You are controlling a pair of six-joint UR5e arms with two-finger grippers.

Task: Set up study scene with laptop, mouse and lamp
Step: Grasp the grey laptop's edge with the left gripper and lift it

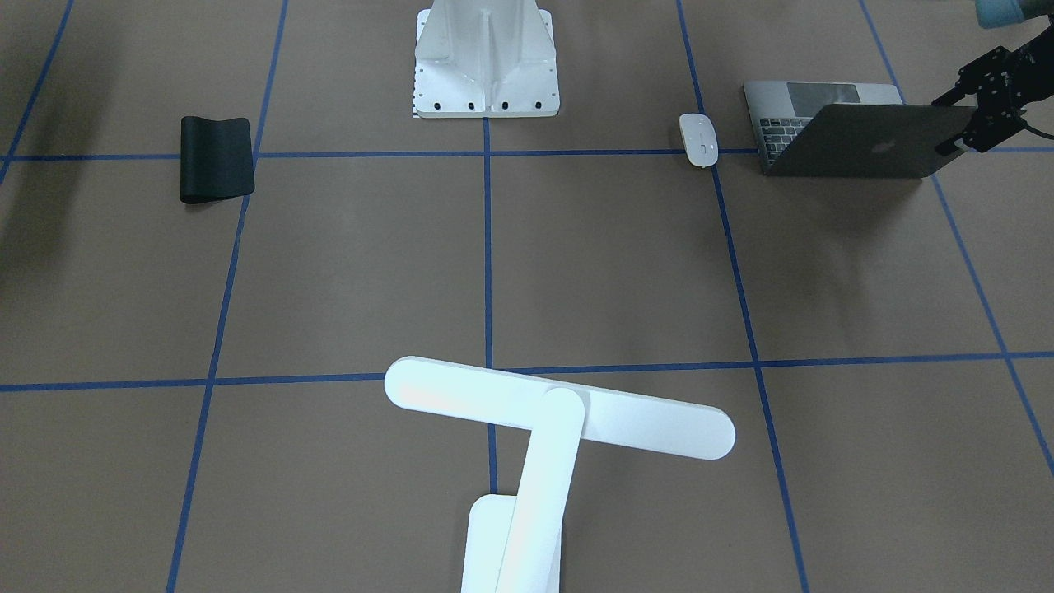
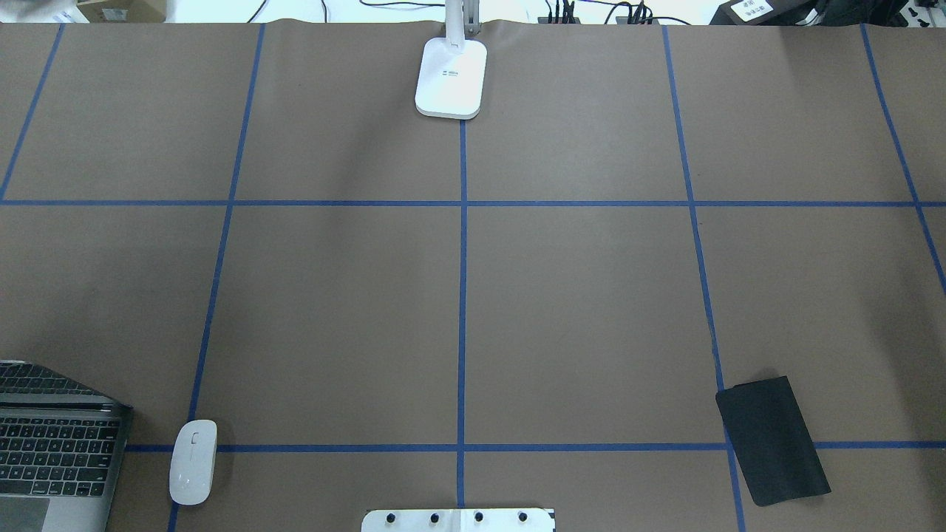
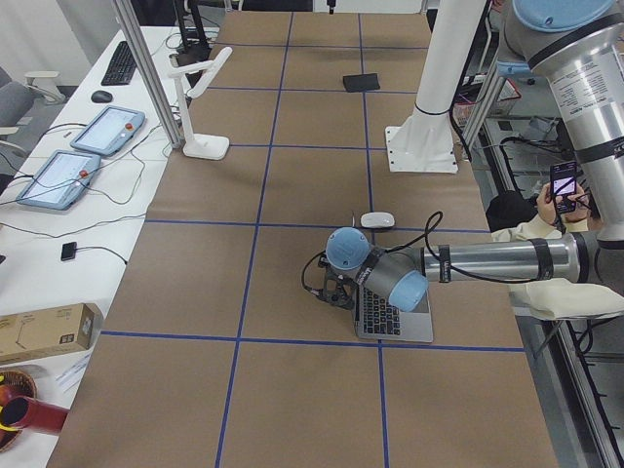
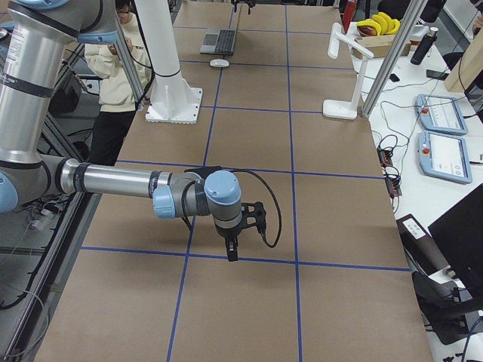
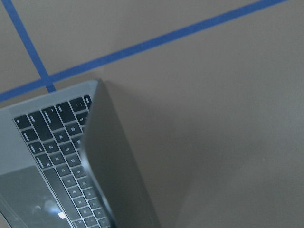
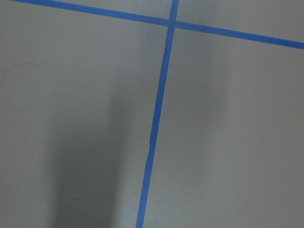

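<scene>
The grey laptop (image 1: 856,140) stands partly open at the table's near left corner, its keys showing in the overhead view (image 2: 52,443). The lid (image 5: 114,171) is raised at a slant. My left gripper (image 1: 947,125) is open, one finger on each side of the lid's side edge; I cannot tell if they touch it. The white mouse (image 1: 698,140) lies beside the laptop (image 2: 194,462). The white lamp (image 1: 560,408) stands at the far middle edge, and its base (image 2: 451,77) shows in the overhead view. My right gripper (image 4: 230,253) hangs over bare table; it is open.
A black mat (image 2: 772,440) lies at the near right. The white bolted pedestal (image 1: 486,58) stands at the near middle edge. A person (image 3: 546,214) stands behind the robot. Tablets and cables lie on the side desk (image 3: 88,146).
</scene>
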